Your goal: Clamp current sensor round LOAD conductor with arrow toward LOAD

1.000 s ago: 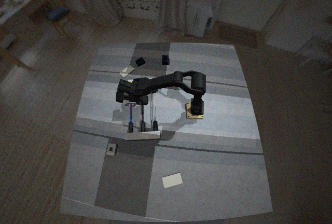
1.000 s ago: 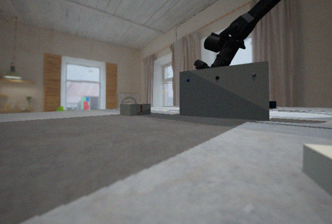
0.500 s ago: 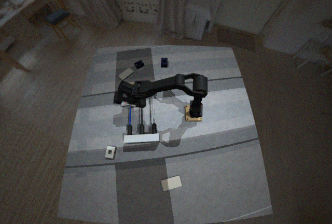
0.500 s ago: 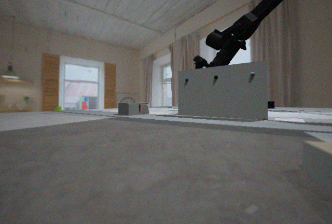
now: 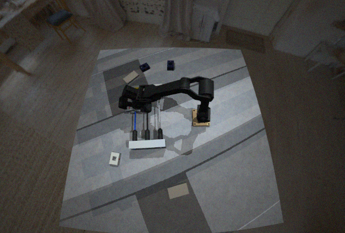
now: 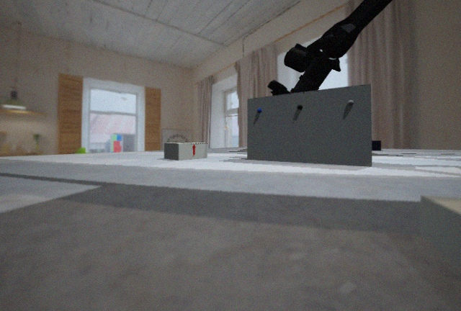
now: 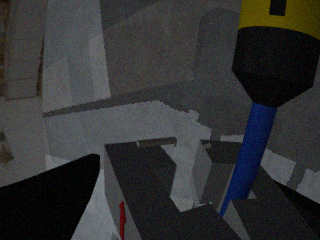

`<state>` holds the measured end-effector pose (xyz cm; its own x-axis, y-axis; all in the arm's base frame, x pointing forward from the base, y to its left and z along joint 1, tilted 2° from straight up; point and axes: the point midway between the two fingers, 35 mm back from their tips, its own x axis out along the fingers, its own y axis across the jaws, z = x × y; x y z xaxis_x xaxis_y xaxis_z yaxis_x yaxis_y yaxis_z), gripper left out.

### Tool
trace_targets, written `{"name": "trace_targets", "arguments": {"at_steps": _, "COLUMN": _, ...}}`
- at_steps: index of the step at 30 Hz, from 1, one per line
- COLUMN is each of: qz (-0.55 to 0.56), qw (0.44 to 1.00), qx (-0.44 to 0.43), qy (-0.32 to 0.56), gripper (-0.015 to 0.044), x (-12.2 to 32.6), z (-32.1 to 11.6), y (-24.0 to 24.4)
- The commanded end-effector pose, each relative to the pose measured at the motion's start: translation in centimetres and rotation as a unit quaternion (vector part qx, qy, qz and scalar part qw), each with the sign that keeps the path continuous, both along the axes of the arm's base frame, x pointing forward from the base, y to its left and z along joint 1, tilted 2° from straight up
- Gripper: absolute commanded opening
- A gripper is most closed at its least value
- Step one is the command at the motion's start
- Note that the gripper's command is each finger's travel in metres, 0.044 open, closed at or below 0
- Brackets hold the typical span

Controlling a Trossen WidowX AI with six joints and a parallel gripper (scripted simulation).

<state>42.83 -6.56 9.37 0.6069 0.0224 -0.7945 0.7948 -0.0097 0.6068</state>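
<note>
The open grey sensor (image 7: 140, 185) is at the blue conductor (image 7: 252, 145) (image 5: 135, 121). Its two halves stand apart, and the conductor runs down into the gap between them, nearer the right half. A red arrow (image 7: 122, 220) shows on the sensor's left side. My gripper (image 7: 176, 172) is open, one black finger on each side of the sensor; a strip of background shows between the left finger and the sensor. The yellow collar (image 7: 260, 14) above the conductor carries a black mark; no LOAD lettering is readable. The arm hides most of the sensor in the top view.
Black (image 5: 147, 118) and pale (image 5: 159, 116) conductors run beside the blue one to an upright panel (image 5: 146, 143) (image 6: 309, 136). A white block (image 5: 111, 162) (image 6: 171, 151) with a red arrow stands near it. Navy blocks (image 5: 144, 67) (image 5: 170, 68) and beige blocks (image 5: 130, 77) (image 5: 178, 190) lie around.
</note>
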Motion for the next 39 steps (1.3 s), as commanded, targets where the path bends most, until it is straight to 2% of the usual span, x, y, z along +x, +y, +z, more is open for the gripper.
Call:
{"name": "trace_targets", "arguments": {"at_steps": 1, "qz": 0.000, "qw": 1.000, "qx": -0.001, "qy": -0.006, "gripper": 0.0360, "x": 0.18, "z": 0.27, "y": -0.02}}
{"name": "trace_targets", "arguments": {"at_steps": 12, "qz": 0.000, "qw": 1.000, "qx": -0.001, "qy": -0.006, "gripper": 0.0287, "x": 0.18, "z": 0.27, "y": -0.02}}
{"name": "trace_targets", "arguments": {"at_steps": 23, "qz": 0.000, "qw": 1.000, "qx": -0.001, "qy": -0.006, "gripper": 0.0000, "x": 0.18, "z": 0.27, "y": -0.02}}
{"name": "trace_targets", "arguments": {"at_steps": 39, "qz": 0.000, "qw": 1.000, "qx": -0.001, "qy": -0.006, "gripper": 0.0000, "x": 0.18, "z": 0.27, "y": -0.02}}
